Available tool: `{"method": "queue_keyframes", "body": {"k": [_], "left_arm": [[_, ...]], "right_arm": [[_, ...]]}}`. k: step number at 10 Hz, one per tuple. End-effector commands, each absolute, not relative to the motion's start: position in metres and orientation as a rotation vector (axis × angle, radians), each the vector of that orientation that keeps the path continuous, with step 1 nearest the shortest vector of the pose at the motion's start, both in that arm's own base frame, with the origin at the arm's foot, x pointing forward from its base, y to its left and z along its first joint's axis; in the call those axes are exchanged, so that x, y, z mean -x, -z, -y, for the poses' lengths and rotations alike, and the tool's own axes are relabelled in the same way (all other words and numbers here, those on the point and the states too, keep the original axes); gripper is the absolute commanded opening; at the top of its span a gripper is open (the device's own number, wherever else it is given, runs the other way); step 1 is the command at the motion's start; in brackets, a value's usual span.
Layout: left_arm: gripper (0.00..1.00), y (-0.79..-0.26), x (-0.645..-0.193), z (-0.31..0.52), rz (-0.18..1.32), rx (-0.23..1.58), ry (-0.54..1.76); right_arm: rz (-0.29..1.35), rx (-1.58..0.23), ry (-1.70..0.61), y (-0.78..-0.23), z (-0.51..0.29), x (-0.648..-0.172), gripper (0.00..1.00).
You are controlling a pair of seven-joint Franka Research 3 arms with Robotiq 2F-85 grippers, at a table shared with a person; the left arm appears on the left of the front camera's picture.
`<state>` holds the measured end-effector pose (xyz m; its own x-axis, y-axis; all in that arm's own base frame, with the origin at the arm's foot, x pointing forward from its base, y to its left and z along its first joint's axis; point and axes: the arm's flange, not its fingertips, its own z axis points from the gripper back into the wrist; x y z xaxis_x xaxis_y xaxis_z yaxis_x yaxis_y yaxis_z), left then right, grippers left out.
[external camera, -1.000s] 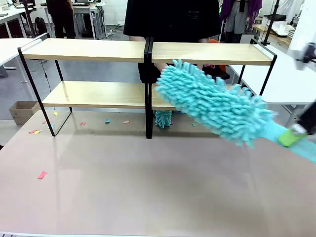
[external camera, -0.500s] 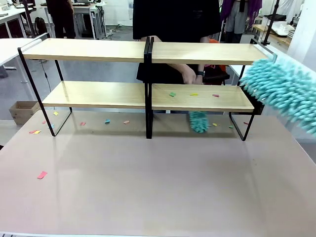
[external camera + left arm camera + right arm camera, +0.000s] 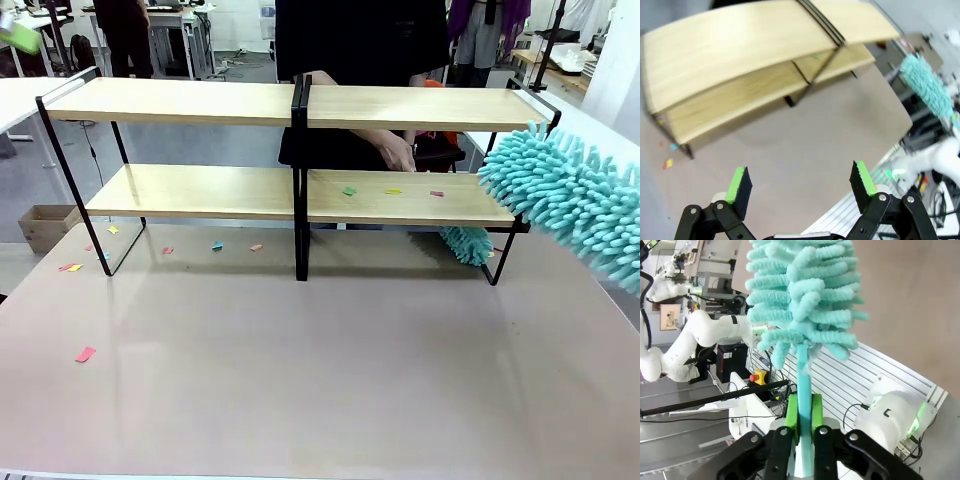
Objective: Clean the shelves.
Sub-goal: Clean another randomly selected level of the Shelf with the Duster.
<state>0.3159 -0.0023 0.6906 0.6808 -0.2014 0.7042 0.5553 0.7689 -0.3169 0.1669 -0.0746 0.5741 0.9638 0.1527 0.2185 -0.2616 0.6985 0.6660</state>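
The shelves (image 3: 200, 190) are seen standing across the far part of the surface (image 3: 300, 370), with coloured paper scraps (image 3: 391, 190) scattered on the lower right board. The right end effector (image 3: 804, 412) is clenched on the handle of a teal duster (image 3: 565, 195) — its head is held just beside the rack's right end. The left end effector (image 3: 801, 181) is spread wide, nothing gripped.

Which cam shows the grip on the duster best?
Right wrist view: the right gripper is shut on the duster handle, close up. Front view gives its fluffy head at the right end of the shelves; left wrist view, small and far off.
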Motion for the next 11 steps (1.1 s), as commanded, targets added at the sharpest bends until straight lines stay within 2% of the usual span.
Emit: {"method": "queue_keyframes", "body": {"k": [1,3,4,7,8,11], "left_arm": [[1.0,-0.673,-0.32,0.044,0.68,0.581,0.557],[1.0,-0.645,-0.318,0.095,0.698,0.564,0.612],[1.0,-0.628,-0.313,0.111,0.702,0.537,0.653],[1.0,-0.592,-0.293,0.13,0.71,0.546,0.644],[1.0,-0.614,-0.308,0.128,0.652,0.526,0.654],[1.0,-0.603,-0.303,0.13,0.664,0.523,0.657]], "right_arm": [[0.156,-0.77,-0.229,-0.574,0.077,-0.166,0.12],[0.187,-0.818,-0.195,-0.575,0.089,-0.161,0.12],[0.274,-0.887,-0.146,-0.58,0.105,-0.154,0.12],[0.366,-0.957,-0.129,-0.589,0.125,-0.153,0.12],[0.285,-0.894,-0.126,-0.58,0.119,-0.147,0.12],[0.285,-0.894,-0.126,-0.58,0.119,-0.147,0.12]]}}
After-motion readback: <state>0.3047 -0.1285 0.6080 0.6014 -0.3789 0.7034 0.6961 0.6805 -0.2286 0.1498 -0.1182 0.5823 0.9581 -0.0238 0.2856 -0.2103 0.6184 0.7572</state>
